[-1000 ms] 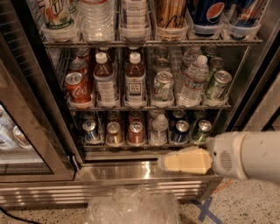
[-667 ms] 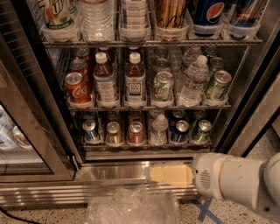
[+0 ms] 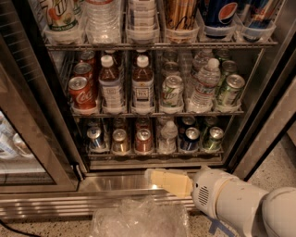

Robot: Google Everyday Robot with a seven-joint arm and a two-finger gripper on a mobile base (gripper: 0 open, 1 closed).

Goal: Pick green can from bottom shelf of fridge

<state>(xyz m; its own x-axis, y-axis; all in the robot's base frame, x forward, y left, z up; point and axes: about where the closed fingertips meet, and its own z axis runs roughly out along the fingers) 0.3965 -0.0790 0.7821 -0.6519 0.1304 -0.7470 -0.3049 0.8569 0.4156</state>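
Hovering gripper (image 3: 158,177) below bottom shelf (image 3: 152,155) edge, grip state unclear, green can (image 3: 213,139) in rightmost lane

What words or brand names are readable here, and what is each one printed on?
"Coca-Cola", white script, partly seen: red can, middle shelf, left.
Pepsi globe logo, no readable word: blue can, top shelf.
Too blurred to read: tea bottle labels, the green can on the bottom shelf, every other can.
No text on the gripper, which is low before the steel base panel, under that shelf.
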